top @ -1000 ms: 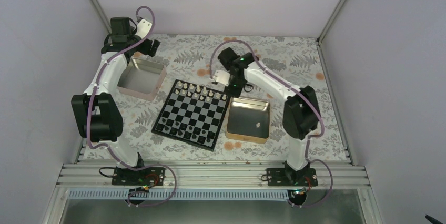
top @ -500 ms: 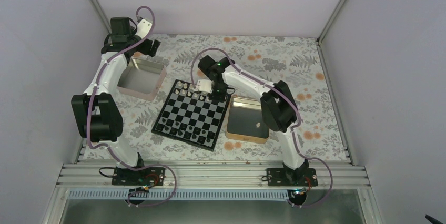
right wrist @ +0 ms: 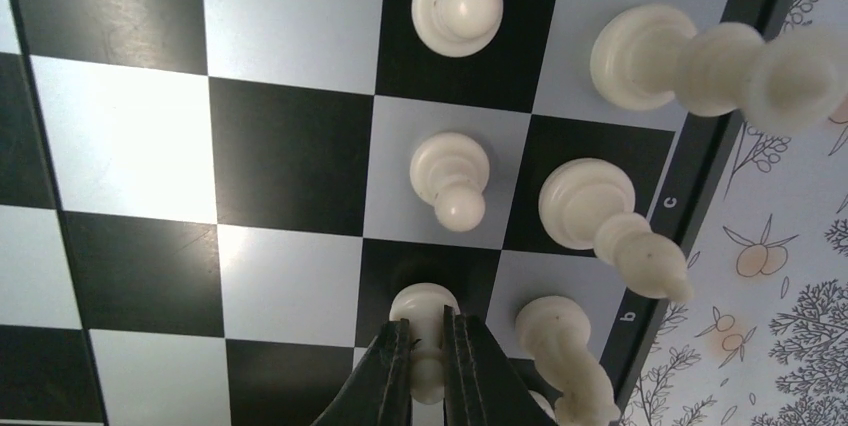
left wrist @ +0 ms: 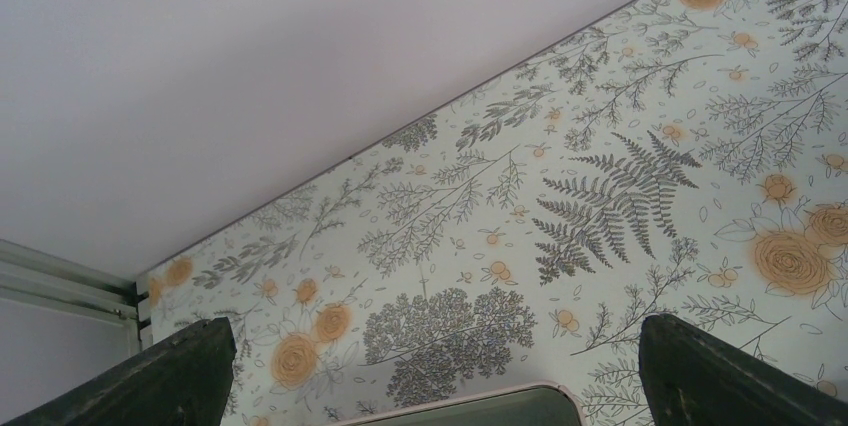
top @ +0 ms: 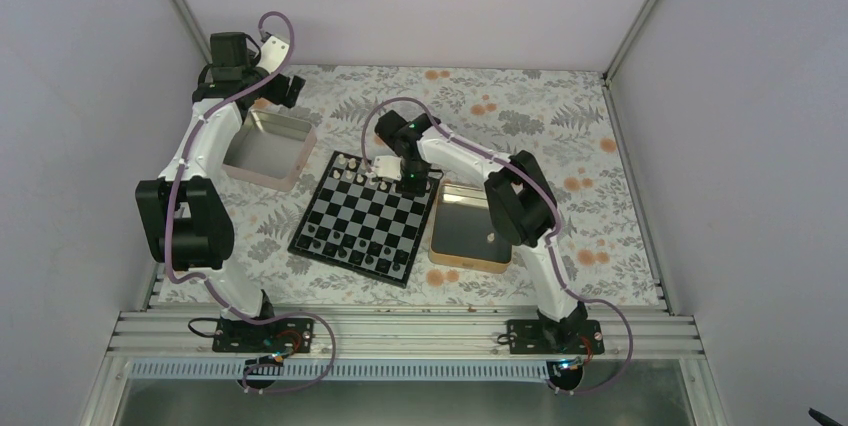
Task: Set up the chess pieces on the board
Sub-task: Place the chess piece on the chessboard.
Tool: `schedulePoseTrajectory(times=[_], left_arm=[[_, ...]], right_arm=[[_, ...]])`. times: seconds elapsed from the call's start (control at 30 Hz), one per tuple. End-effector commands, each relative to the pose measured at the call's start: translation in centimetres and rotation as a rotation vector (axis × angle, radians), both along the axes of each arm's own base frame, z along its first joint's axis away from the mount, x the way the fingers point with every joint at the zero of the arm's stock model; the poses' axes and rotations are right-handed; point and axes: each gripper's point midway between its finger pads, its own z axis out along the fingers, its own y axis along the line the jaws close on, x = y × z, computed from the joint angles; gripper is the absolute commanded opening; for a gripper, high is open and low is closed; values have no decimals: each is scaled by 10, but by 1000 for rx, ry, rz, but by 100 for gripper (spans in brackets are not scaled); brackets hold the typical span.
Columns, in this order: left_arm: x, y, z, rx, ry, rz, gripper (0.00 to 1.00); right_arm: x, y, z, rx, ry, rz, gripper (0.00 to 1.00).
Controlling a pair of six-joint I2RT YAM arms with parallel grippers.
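Note:
The board (top: 366, 218) lies at the table's middle, with white chess pieces (top: 372, 175) standing in its two far rows. My right gripper (right wrist: 428, 361) is shut on a white pawn (right wrist: 424, 306), upright with its base on or just above a black square in the second row, near the board's far right corner. Two more pawns (right wrist: 450, 181) stand further along that row, and taller white pieces (right wrist: 600, 214) line the edge row beside them. My left gripper (left wrist: 440, 381) hangs open and empty above the table's far left, its fingers (left wrist: 150, 376) wide apart.
A gold tin (top: 470, 262) with one white piece (top: 491, 237) in it sits right of the board. A pinkish tin (top: 262, 178) sits at the board's far left; its rim (left wrist: 470, 396) shows under my left gripper. Dark chessmen (top: 352, 244) fill the near rows.
My right arm has moved a little left near the board's far right corner, carrying the white pawn down to a black square. The left arm has not moved.

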Motion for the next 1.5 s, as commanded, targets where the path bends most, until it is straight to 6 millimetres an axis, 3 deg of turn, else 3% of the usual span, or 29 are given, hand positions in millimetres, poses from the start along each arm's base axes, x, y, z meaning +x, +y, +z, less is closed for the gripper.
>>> schedulePoseTrajectory(times=[0.0,0.4,0.57,0.7,0.83,0.97,1.2,1.47], left_arm=[[-1,-5,9,-10,-23,-22,100],[-2,-6,10,-13,-23,-30,100],[-2,-7,12,-12,-27,-32,100],[-3,-6,15,-9,-31,-28,100],[-4,-4,18,-3,-40,-20,100],[-4,-2,20,3,-47,-14,100],[-2,-1,22,4,-52,-8,100],[-3,0,23,4,-53,-2,100]], right_arm=[[6,9,1,24,-16,15,8],[7,10,7,35,-25,10,18],[9,11,23,54,-50,2,21],[5,7,53,90,-70,-8,22],[-2,-22,83,91,-94,-68,23],[-11,-76,100,73,-126,-173,26],[-38,-145,70,17,-137,-303,29],[-72,-163,35,15,-65,-331,31]])
